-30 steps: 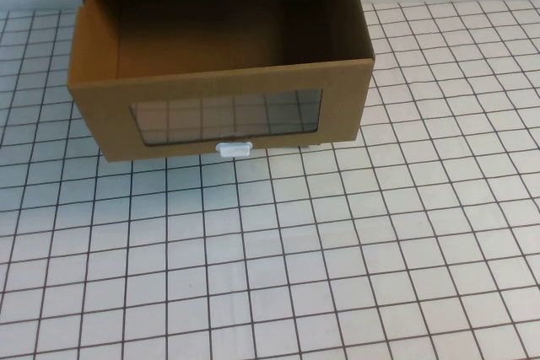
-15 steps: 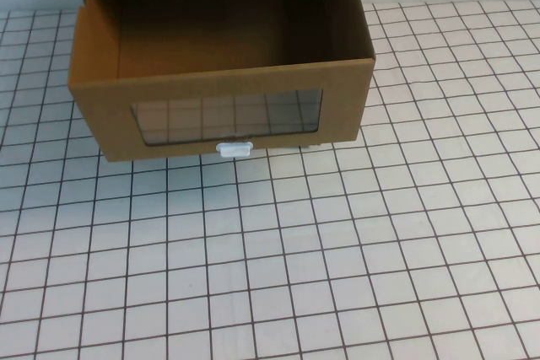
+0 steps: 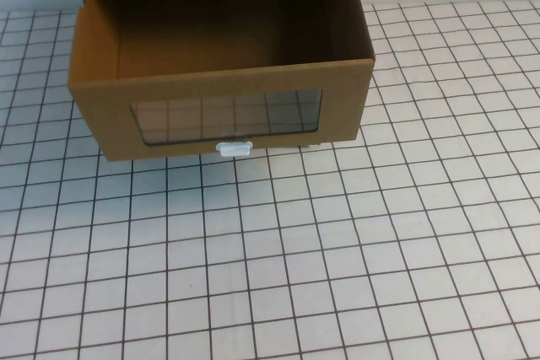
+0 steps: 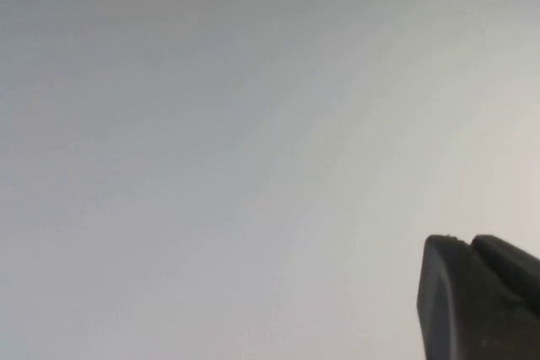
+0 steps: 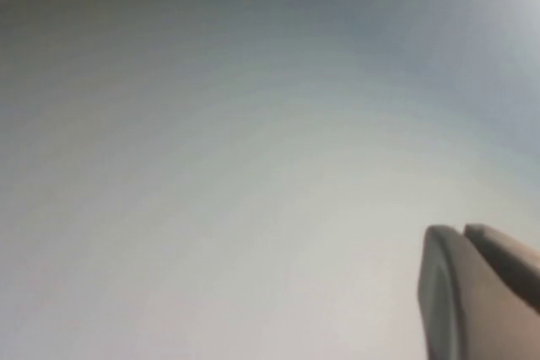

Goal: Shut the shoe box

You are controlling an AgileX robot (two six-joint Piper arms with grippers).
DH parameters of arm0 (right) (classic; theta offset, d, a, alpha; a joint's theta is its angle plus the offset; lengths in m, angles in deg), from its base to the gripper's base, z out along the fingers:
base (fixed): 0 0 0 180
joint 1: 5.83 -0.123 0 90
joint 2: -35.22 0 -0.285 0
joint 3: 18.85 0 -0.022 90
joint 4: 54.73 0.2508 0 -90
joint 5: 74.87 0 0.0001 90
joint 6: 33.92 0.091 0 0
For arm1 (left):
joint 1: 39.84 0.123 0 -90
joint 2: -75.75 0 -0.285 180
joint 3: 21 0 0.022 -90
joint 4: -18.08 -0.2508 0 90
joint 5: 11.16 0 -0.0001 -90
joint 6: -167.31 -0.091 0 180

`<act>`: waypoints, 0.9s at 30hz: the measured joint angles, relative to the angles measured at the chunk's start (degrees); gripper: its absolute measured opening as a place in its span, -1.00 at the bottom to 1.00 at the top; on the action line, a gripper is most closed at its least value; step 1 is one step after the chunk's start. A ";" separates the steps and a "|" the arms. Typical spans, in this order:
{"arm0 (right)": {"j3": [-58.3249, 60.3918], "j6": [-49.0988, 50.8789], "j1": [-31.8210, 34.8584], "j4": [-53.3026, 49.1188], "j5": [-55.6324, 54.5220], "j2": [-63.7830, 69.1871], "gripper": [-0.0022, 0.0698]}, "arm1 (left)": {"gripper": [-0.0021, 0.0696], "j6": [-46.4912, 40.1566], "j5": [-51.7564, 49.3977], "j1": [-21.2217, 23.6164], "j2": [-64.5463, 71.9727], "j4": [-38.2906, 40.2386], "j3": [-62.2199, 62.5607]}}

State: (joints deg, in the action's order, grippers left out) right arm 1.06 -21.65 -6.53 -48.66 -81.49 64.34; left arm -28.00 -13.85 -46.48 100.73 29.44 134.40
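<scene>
The shoe box (image 3: 219,120) is brown cardboard and stands at the far left-centre of the table in the high view. Its drawer is pulled out toward me, open at the top and empty inside. The drawer front has a clear window (image 3: 228,115) with a small white pull tab (image 3: 234,148) below it. Neither arm shows in the high view. My left gripper (image 4: 466,242) shows only in the left wrist view, its dark fingers pressed together against a blank pale background. My right gripper (image 5: 462,229) shows only in the right wrist view, likewise shut and empty.
The table (image 3: 337,250) is white with a black grid and stretches in front of and to the right of the box. A pale wall runs behind the box. Both wrist views show the gripper's fingers against a blank pale surface.
</scene>
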 joint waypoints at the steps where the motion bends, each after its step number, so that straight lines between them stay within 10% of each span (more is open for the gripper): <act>1: -1.80 0.00 0.00 0.23 4.09 1.74 -0.98 | -0.95 0.41 -2.06 0.00 1.41 -0.10 0.95; 16: -8.28 0.00 -0.03 2.75 28.44 19.53 -0.98 | -0.95 10.90 -25.47 0.00 19.41 -0.32 3.97; 27: -8.37 -8.43 -8.14 7.84 33.23 27.34 -0.98 | -0.95 10.92 -17.74 0.00 27.11 4.49 3.97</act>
State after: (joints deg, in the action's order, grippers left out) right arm -7.31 -30.09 -14.67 -40.81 -48.26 91.68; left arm -17.08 -31.59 -46.48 127.84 33.93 138.36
